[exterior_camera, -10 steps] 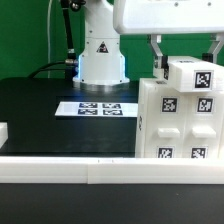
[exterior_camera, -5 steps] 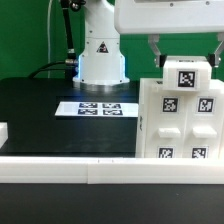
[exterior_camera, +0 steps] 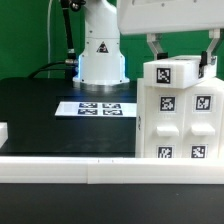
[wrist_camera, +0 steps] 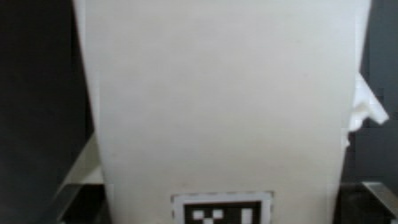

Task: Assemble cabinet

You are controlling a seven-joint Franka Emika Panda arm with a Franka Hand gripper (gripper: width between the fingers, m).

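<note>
The cabinet is a large white box with square black-and-white tags, standing at the exterior view's right on the black table. A small white tagged top block sits on top of it. My gripper comes down from above, with one finger on each side of this block, shut on it. In the wrist view the block's white face fills the picture, with one tag low on it. A dark fingertip shows at each side of it. The block's underside and seat are hidden.
The marker board lies flat mid-table in front of the robot base. A small white block sits at the exterior view's left edge. A white rail runs along the front edge.
The top block has turned in my grip on top of the cabinet. Its tagged face swung toward the exterior view's left. The fingers turned with it.
</note>
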